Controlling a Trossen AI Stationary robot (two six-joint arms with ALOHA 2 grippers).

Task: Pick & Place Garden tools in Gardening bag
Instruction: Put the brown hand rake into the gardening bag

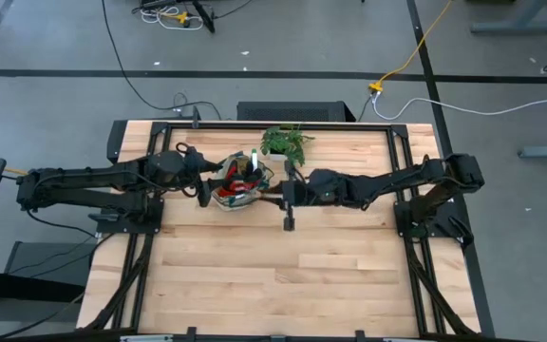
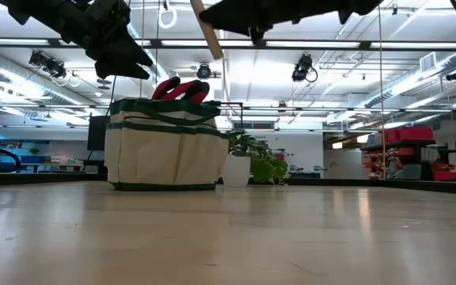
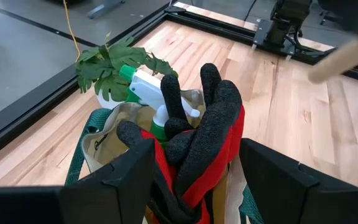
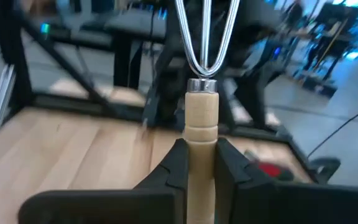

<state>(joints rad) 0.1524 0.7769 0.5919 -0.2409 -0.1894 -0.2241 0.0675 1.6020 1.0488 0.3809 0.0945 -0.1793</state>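
The cream gardening bag (image 1: 240, 187) with green trim stands on its base mid-table, also in the low view (image 2: 169, 150). Red-and-black gloves (image 3: 210, 137) and a green spray bottle (image 3: 148, 87) stick out of its top. My left gripper (image 3: 197, 180) hovers open just above the bag's left side (image 2: 137, 63), its fingers level with the gloves but apart from them. My right gripper (image 4: 201, 162), right of the bag (image 1: 290, 190) and high over the table, is shut on the little rake (image 2: 210, 33). My right gripper pinches the rake's wooden handle (image 4: 201, 134) between its two fingers, just below the metal collar (image 4: 202, 85). The fingers come nearly level from the table's right side. The rake is lifted clear and stands roughly upright, wire tines (image 4: 204, 37) up, its handle end (image 2: 218, 52) hanging tilted below the fingers.
A leafy plant in a white pot (image 1: 288, 142) stands just beyond the bag, toward the far edge (image 2: 248, 162). Black frame rails (image 1: 397, 171) run along the table's sides. Bare wood (image 1: 273, 275) fills the near half.
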